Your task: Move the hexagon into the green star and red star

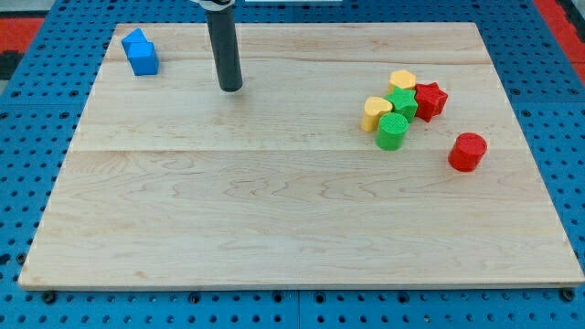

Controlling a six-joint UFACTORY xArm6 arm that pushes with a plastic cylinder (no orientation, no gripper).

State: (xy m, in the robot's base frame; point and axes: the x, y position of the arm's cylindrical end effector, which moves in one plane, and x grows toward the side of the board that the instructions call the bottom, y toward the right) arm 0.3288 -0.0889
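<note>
A yellow hexagon (402,80) sits at the view's right, touching the green star (402,102) just below it and close to the red star (430,99) on its right. A yellow heart (376,112) and a green cylinder (392,131) lie against the green star's left and bottom. My tip (230,89) rests on the board far to the left of this cluster, touching no block.
A red cylinder (467,151) stands alone at the view's right, below the cluster. Two blue blocks (141,52) sit together at the top left corner. The wooden board (274,201) lies on a blue pegboard table.
</note>
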